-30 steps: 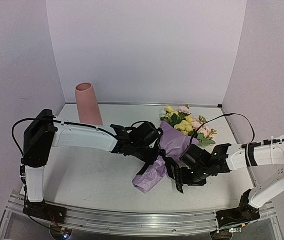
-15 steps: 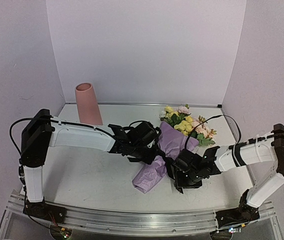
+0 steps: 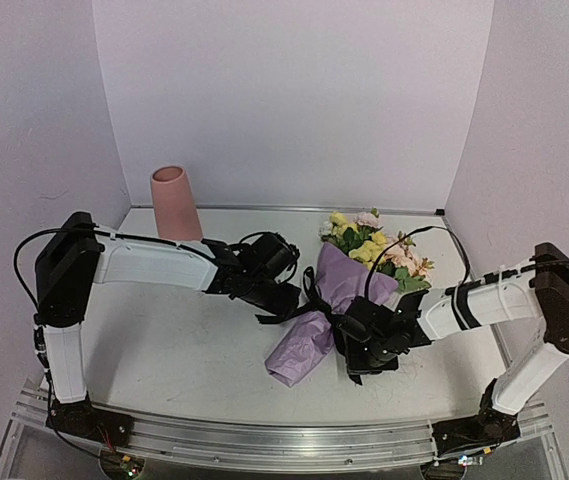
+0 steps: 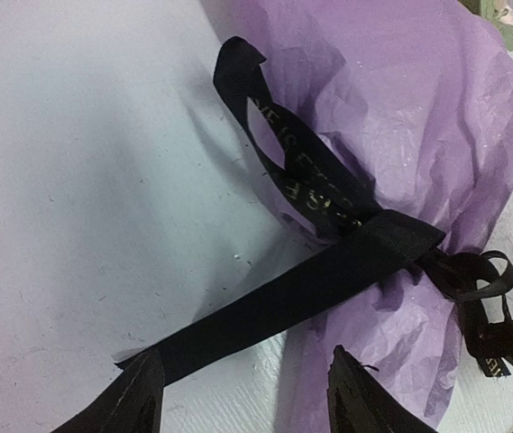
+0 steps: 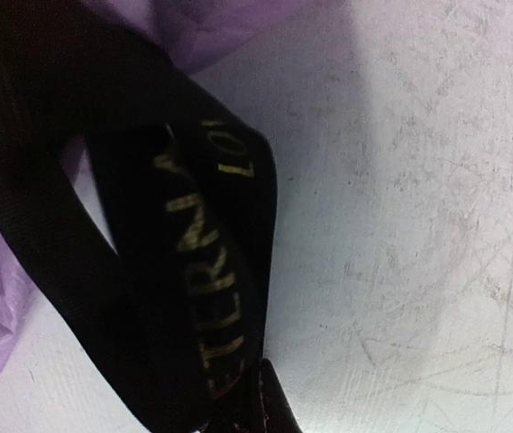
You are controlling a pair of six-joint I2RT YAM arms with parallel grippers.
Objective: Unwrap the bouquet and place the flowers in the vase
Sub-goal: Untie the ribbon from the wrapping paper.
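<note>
Lying on its side at the middle-right of the table, the bouquet (image 3: 342,288) is a cone of crinkled lilac paper (image 4: 436,117), creased and faintly glossy, with its wide mouth toward the far right and its crumpled narrow tail toward the near edge. Out of the mouth spill the flowers (image 3: 374,245), small round yellow, pink and cream blooms among dark green leaves. A flat woven black ribbon (image 4: 328,271) with gold lettering cinches the cone at its waist; one loop stands up over the paper and one long tail runs straight out across the tabletop.

That tail ends between the fingers of the black left gripper (image 4: 242,397), whose two pointed tips stand well apart, close to the strap but not pinching it. On the opposite side of the cone, the black right gripper (image 3: 352,350) has its fingers drawn together on a folded loop of the same ribbon, which fills its wrist view as a dark band of coarse weave.

The smooth white table (image 3: 164,340) shows fine scuffs and specks. Well apart at the far left stands the tall matte salmon-pink vase (image 3: 176,208), a plain upright cylinder narrowing to its rim, close to the pale lilac walls (image 3: 294,100).
</note>
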